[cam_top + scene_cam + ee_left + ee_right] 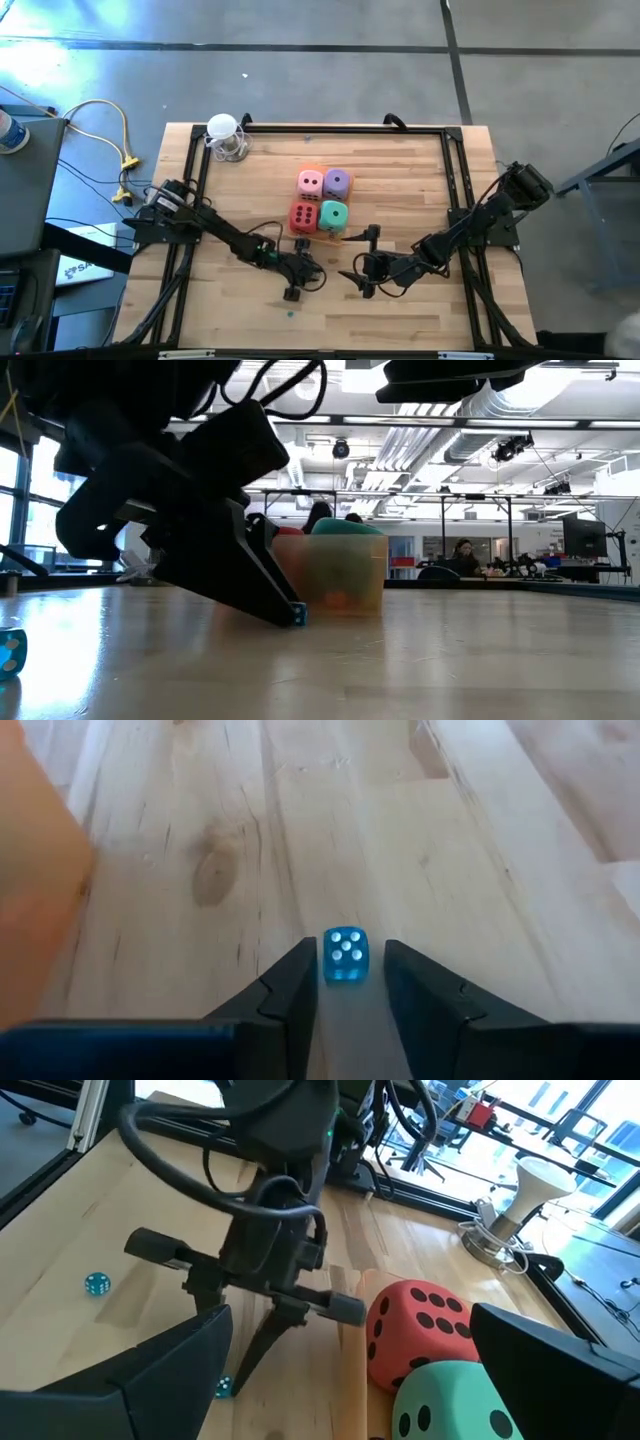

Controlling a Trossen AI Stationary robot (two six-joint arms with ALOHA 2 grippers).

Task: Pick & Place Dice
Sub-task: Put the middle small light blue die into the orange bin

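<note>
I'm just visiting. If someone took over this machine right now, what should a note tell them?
Left gripper: low on the table, fingers open astride a small blue die, not yet gripping.
Right gripper: open, empty, beside the teal die.
Pink die, purple die, red die and teal sit together on the orange tray; a second small die lies loose.
Left to do: grip, lift, place.

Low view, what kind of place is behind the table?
Probably an open lab or workshop-style office: exposed ceiling ducts, a person seated at a desk, and monitors along the back.
</note>
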